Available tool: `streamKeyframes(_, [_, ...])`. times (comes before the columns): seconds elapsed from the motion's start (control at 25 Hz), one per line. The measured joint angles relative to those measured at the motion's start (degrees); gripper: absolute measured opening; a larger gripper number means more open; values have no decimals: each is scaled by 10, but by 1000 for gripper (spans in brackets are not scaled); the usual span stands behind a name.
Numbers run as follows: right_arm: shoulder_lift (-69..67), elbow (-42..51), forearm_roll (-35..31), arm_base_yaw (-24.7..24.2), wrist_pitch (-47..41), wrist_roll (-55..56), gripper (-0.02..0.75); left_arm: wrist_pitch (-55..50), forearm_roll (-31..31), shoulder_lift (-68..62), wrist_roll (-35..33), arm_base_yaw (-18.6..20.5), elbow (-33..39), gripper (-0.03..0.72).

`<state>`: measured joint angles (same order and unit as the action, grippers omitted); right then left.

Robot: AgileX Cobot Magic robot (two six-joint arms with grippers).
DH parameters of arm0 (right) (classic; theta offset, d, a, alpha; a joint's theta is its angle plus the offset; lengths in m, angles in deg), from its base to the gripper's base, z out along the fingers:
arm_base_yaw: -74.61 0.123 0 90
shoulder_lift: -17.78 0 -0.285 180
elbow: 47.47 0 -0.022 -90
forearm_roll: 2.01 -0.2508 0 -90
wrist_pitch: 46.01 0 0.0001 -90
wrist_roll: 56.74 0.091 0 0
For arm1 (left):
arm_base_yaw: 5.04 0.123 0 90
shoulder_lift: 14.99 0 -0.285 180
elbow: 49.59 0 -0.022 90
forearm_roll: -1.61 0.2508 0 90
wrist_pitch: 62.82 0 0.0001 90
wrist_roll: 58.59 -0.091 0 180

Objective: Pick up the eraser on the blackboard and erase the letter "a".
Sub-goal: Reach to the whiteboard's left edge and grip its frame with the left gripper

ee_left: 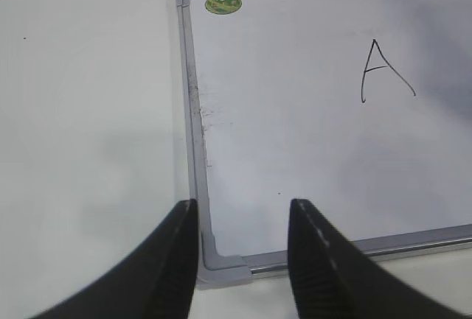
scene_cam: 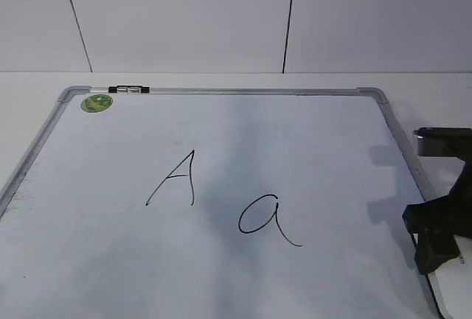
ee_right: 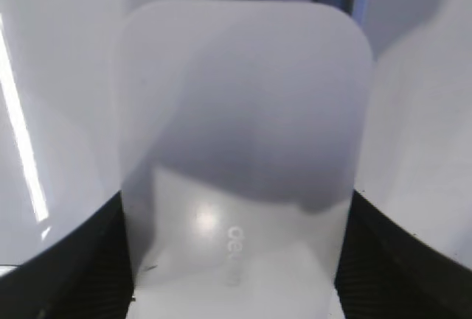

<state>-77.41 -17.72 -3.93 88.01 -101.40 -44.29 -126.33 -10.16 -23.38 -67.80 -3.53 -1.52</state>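
Eraser (ee_right: pixel 240 157) between right gripper (ee_right: pixel 236 260) fingers

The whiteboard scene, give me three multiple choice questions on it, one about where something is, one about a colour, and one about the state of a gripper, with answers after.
1. Where does the letter "a" sit relative to the uppercase A in the exterior view?
A. Right of it and nearer the camera
B. Left of it
C. Directly above it

2. What colour is the round sticker in the corner of the blackboard?
A. Red
B. Green
C. Blue

3. What is the right gripper doing?
A. Hanging open over bare table
B. Gripping a marker
C. Fingers on both sides of the eraser

Answers:
1 A, the cursive letter is lower and further right on the board.
2 B, the sticker is green in both the exterior and left wrist views.
3 C, the right wrist view shows the white block filling the space between the dark fingers.
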Motion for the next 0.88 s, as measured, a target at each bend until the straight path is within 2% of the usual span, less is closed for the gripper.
streamKeyframes(0.88, [7, -9, -11, 0, -98, 0, 559, 0, 0, 0, 0, 0, 0, 307])
